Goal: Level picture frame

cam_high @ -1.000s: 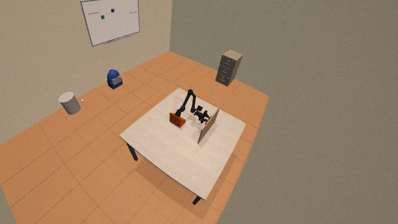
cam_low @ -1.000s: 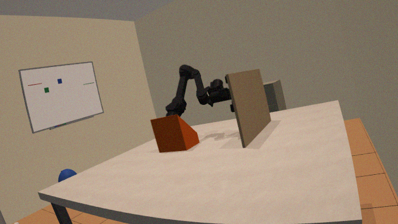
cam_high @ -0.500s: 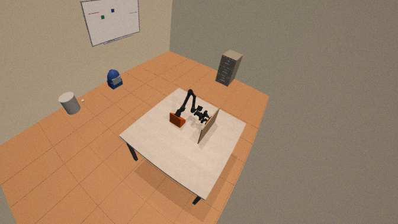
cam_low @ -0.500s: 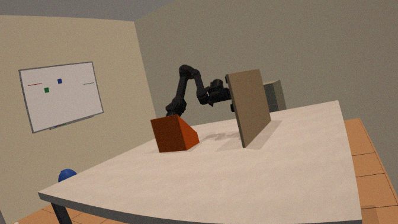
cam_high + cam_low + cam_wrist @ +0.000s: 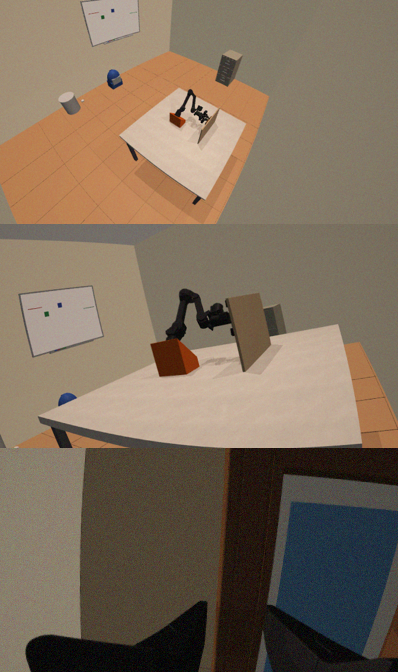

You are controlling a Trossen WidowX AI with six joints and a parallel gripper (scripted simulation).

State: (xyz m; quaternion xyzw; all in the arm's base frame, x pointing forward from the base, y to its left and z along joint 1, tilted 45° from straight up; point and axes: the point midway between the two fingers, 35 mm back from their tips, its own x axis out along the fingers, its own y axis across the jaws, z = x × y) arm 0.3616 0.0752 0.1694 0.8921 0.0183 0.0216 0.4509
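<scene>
The picture frame shows close up in the wrist view, with a dark brown bar (image 5: 245,538), a grey-white mat around a blue picture (image 5: 335,563) and a thin orange side edge. My gripper (image 5: 234,611) is partly closed but open. The two black fingertips stand on either side of the brown bar, with a narrow gap to its orange edge; the other tip overlaps the edge of the mat. Contact is not visible. The tan board (image 5: 209,125) (image 5: 252,330) (image 5: 150,548) is the back of the frame and hides its picture side in the exterior view. The screw is hidden, and I cannot judge the frame's tilt.
The arm's orange base block (image 5: 176,120) (image 5: 169,358) is on the white table (image 5: 166,148) (image 5: 192,408). The board stands upright in front of the arm. Off the table are a filing cabinet (image 5: 228,69), a blue backpack (image 5: 113,77), a grey bin (image 5: 71,105) and a whiteboard (image 5: 115,26) (image 5: 65,328).
</scene>
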